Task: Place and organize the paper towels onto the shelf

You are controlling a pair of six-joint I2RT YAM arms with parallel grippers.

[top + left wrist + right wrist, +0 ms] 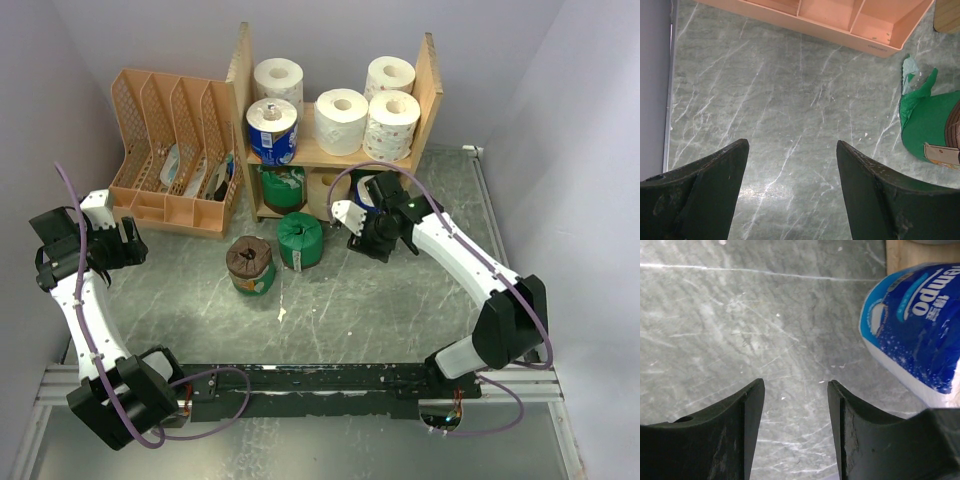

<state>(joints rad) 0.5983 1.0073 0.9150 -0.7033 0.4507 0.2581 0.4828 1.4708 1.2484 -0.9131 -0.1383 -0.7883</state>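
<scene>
The wooden shelf (430, 90) holds several white paper towels (341, 120) and a blue-wrapped one (272, 130) on its upper tier. A green roll (283, 187) sits on the lower tier. Another blue-wrapped roll (920, 325) stands at the shelf's lower right, just beside my right gripper (796, 385), which is open over bare table. On the table lie a green roll (300, 240) and a brown-topped green roll (250, 265). My left gripper (792, 145) is open and empty, far left of them. The brown-topped roll's green wrap (927, 125) shows at the right edge of its view.
A peach slotted organizer (170, 150) stands left of the shelf, with its base (840, 20) ahead of the left gripper. Grey walls close in on the left, back and right. A small white scrap (282, 313) lies on the marbled tabletop.
</scene>
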